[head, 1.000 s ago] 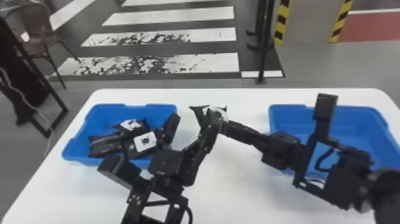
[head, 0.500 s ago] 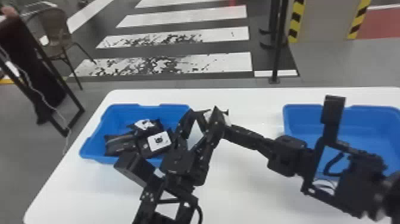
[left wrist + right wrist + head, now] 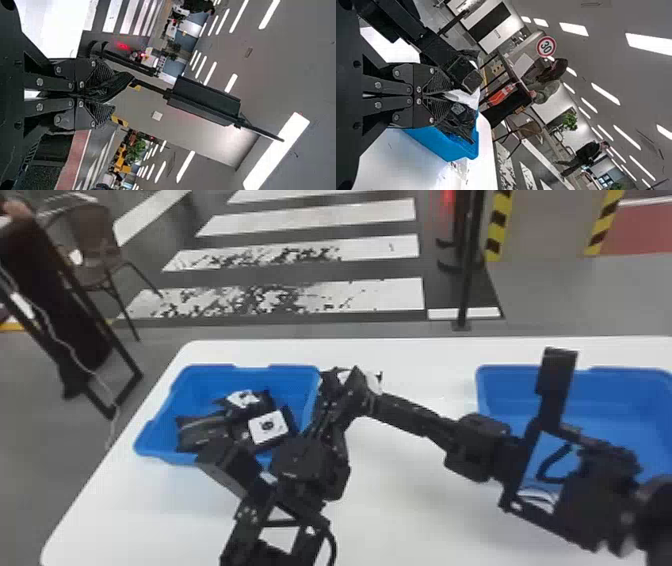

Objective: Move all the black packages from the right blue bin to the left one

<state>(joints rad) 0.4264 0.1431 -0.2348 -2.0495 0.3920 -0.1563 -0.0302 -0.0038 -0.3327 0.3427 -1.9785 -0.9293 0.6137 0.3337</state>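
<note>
Across the foreground, a white desk (image 3: 400, 510), bearing 2 blue bins: the left blue bin (image 3: 250, 379) toward one end, the right blue bin (image 3: 620, 400) well apart from it, partly hidden behind the right arm (image 3: 477, 450). In from the right edge of the head view with that arm, stretched over the desk; in from the bottom edge with the left arm (image 3: 305, 465), angled up toward the same spot. Meeting there, just beside the left bin's inner-facing wall, 2 grippers: the left gripper (image 3: 109, 91) closed, apparently pinching the package between its fingers, and the right gripper (image 3: 446, 95) clamped on the same load. Inside the left bin, at least 3 black packages (image 3: 202, 430), loosely heaped, 2 with white labels (image 3: 269, 427) facing up. Held between the grippers and off the desk, 1 more, the held package (image 3: 464, 99), outside the bin. Just changed: from fingers spread wide 1 second ago to fingers drawn together at the left gripper, plus a slight swing of the head view to the left. Probably a handover, now at the stage of 2 grips on 1 package. Next, best to loosen the right gripper, back it off, then carry leftward over the heap and let go. Beware of pulling both ways and tearing the film, or of releasing too soon.
</note>
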